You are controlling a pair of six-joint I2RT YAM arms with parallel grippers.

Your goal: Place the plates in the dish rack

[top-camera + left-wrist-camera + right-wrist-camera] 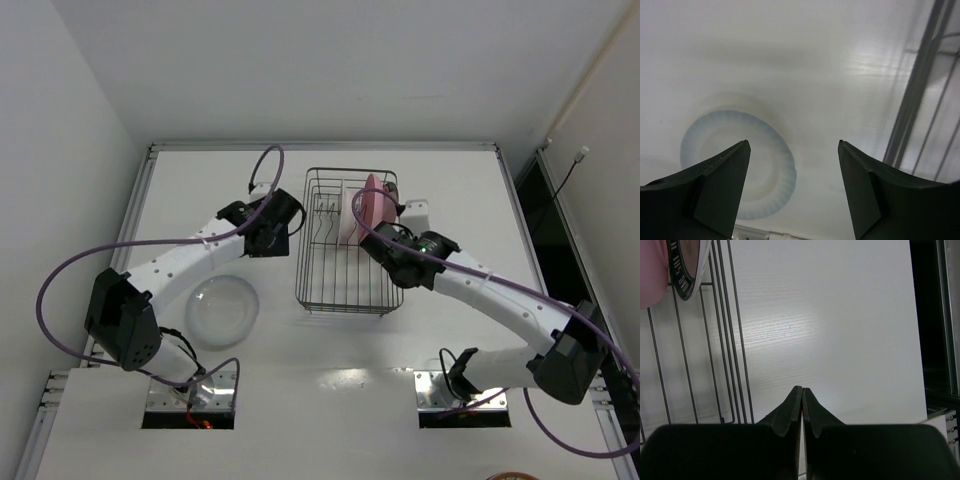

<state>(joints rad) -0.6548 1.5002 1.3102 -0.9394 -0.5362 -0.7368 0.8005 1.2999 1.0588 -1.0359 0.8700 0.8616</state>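
Wide-open, empty left gripper; translucent plate lying flat just ahead, nearer its left finger. Probably light, stiff, slippery and breakable; best pinched at the fluted rim. Right gripper pressed shut, empty, beside dish rack.

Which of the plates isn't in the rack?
The see-through whitish plate, lying flat on the table left of the rack; the others stand on edge inside it.
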